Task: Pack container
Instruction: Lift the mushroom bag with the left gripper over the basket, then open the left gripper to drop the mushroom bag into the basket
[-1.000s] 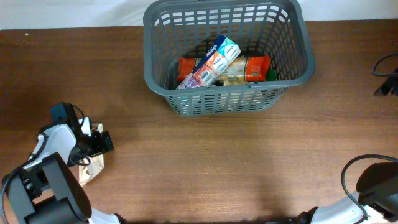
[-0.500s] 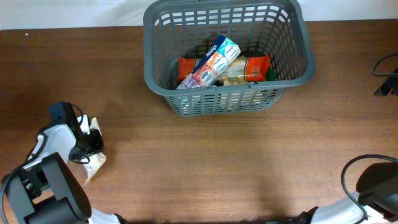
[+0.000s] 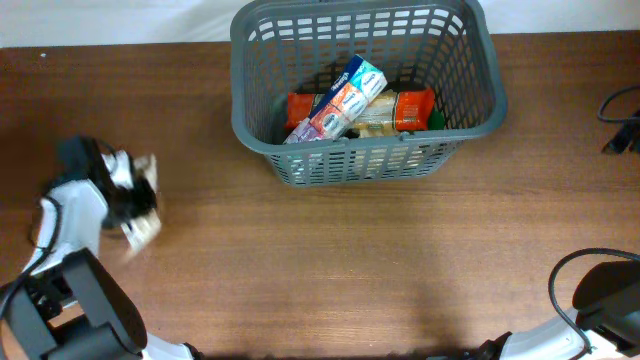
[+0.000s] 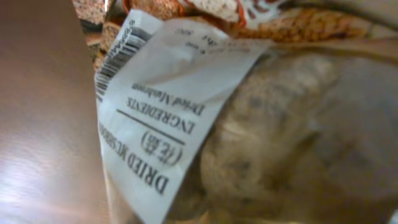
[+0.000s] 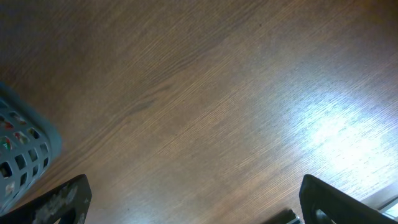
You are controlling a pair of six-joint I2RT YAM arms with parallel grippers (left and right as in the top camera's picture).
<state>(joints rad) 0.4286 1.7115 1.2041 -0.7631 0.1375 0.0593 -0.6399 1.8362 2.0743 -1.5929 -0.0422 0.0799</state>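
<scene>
Bag (image 4: 249, 124), dried goods: clamped in left gripper (image 3: 136, 200), likely for transfer to basket (image 3: 350, 165), part-filled. Right gripper (image 5: 199, 200): jaws apart, empty, idle over counter (image 5: 217, 93).

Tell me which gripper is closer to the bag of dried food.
Left. The left gripper is right at the bag, which fills its wrist camera; the right gripper is far off, at the table's opposite side.

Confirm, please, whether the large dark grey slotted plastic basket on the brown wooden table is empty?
Not empty: the overhead view shows the large dark grey slotted plastic basket on the brown wooden table holding orange packets and a blue-and-white box.
</scene>
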